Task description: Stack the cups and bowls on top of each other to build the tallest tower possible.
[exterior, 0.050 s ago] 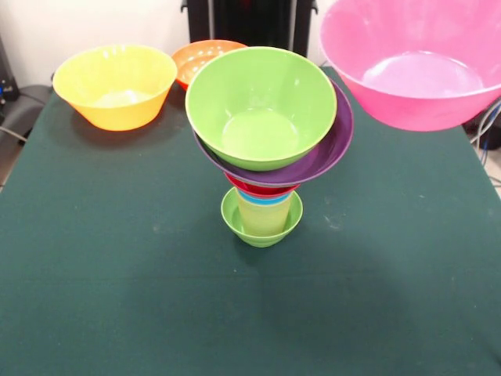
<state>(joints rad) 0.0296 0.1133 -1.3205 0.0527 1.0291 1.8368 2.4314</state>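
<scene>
**Tower stands mid-counter; pink bowl hangs high beside it**

The tower (264,168) sits near the middle of the counter (117,274), and its order explains its shape. The small lime-green bowl (261,225) is the foot, open side up, so it cradles the pale yellow cup (264,215) standing in it. Above that cup I see a thin blue rim (268,200) and a red one (262,189), nested close, too little showing to say which piece is which. On them rests the wide purple bowl (329,149), tilted, and the green bowl (261,106) lies inside it, leaning toward the camera. I judge that lean a risk: a wide load on a narrow stem.

The pink bowl (415,66) floats at upper right, well above the counter and off to the tower's side. Something must be carrying it, but my tool is not visible, so I cannot tell how its fingers stand.

At the far left, the yellow bowl (115,84) and orange bowl (200,59) wait on the counter, apart from the tower, not yet stacked.
</scene>
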